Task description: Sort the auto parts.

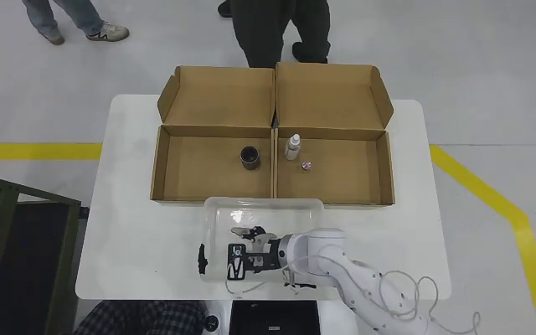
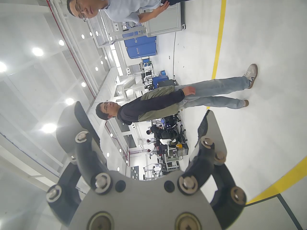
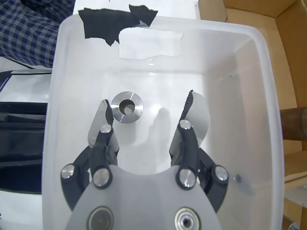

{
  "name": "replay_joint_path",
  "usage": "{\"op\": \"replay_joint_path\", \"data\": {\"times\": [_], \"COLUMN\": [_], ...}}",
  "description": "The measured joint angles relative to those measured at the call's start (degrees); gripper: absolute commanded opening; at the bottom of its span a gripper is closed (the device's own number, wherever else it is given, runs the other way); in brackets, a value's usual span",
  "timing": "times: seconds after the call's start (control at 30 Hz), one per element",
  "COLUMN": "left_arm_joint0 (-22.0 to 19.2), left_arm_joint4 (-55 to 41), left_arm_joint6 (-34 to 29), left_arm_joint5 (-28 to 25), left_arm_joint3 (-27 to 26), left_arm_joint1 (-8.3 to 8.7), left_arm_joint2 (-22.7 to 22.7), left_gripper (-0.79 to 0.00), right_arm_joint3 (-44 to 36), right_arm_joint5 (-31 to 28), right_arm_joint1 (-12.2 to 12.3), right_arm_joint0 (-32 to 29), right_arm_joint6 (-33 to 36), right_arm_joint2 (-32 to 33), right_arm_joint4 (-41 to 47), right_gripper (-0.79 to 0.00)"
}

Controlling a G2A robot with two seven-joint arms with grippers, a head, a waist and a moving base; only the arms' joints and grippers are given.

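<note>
Right gripper (image 3: pixel 148 107) is hanging above the clear bin (image 3: pixel 263 92) with its fingers spread wide. The silver metal ring (image 3: pixel 127 107) is lying flat on the bin floor below them. The bin is sitting on a white table (image 1: pixel 134 234), with a grey floor and yellow stripes (image 1: pixel 50 151) running around it. Beyond the fingertips, two open cardboard boxes are sitting side by side. The left box (image 1: pixel 188 172) is holding a dark round part (image 1: pixel 250 157). The right box (image 1: pixel 352 172) is holding a white bottle (image 1: pixel 292 146) and a tiny pinkish piece (image 1: pixel 306 165). Left gripper (image 2: pixel 142 116) is pointing out at the room, fingers apart too.
</note>
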Motion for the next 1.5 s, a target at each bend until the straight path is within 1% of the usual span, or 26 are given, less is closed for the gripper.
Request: {"op": "replay_joint_path", "data": {"times": [0.13, 0.23, 0.33, 0.37, 0.5, 0.57, 0.6, 0.63, 0.67, 0.73, 0.87, 1.1, 1.5], "left_arm_joint0": [0.0, 0.0, 0.0, 0.0, 0.0, 0.0, 0.0, 0.0, 0.0, 0.0, 0.0, 0.0, 0.0], "left_arm_joint4": [0.0, 0.0, 0.0, 0.0, 0.0, 0.0, 0.0, 0.0, 0.0, 0.0, 0.0, 0.0, 0.0], "left_arm_joint6": [0.0, 0.0, 0.0, 0.0, 0.0, 0.0, 0.0, 0.0, 0.0, 0.0, 0.0, 0.0, 0.0], "left_arm_joint5": [0.0, 0.0, 0.0, 0.0, 0.0, 0.0, 0.0, 0.0, 0.0, 0.0, 0.0, 0.0, 0.0], "left_arm_joint3": [0.0, 0.0, 0.0, 0.0, 0.0, 0.0, 0.0, 0.0, 0.0, 0.0, 0.0, 0.0, 0.0], "left_arm_joint1": [0.0, 0.0, 0.0, 0.0, 0.0, 0.0, 0.0, 0.0, 0.0, 0.0, 0.0, 0.0, 0.0], "left_arm_joint2": [0.0, 0.0, 0.0, 0.0, 0.0, 0.0, 0.0, 0.0, 0.0, 0.0, 0.0, 0.0, 0.0], "left_gripper": [0.0, 0.0, 0.0, 0.0, 0.0, 0.0, 0.0, 0.0, 0.0, 0.0, 0.0, 0.0, 0.0], "right_arm_joint3": [1.8, 3.0, 4.1, 4.4, 5.6, 6.2, 6.4, 6.7, 6.9, 7.2, 7.0, 4.2, -1.7], "right_arm_joint5": [0.2, 0.3, 0.1, 0.0, -0.3, -0.3, -0.4, -0.4, -0.4, -0.5, -1.1, -2.5, -4.5], "right_arm_joint1": [-0.3, -0.5, -0.7, -0.8, -1.0, -1.2, -1.2, -1.3, -1.4, -1.5, -1.5, -0.9, 1.2], "right_arm_joint0": [1.0, 1.6, 2.2, 2.4, 3.0, 3.4, 3.5, 3.7, 3.8, 4.1, 4.3, 3.6, 0.7], "right_arm_joint6": [0.4, 0.6, 0.9, 1.0, 1.2, 1.3, 1.3, 1.3, 1.3, 1.4, 1.1, 0.5, -2.2], "right_arm_joint2": [-0.8, -1.3, -1.9, -2.1, -3.0, -3.3, -3.5, -3.6, -3.7, -3.9, -3.6, -1.4, 6.9], "right_arm_joint4": [0.6, 1.1, 1.5, 1.6, 2.3, 2.6, 2.7, 2.9, 3.1, 3.7, 5.4, 9.2, 18.0], "right_gripper": [-0.274, -0.308, -0.36, -0.409, -0.446, -0.489, -0.52, -0.576, -0.656, -0.785, -0.785, -0.785, -0.785]}}
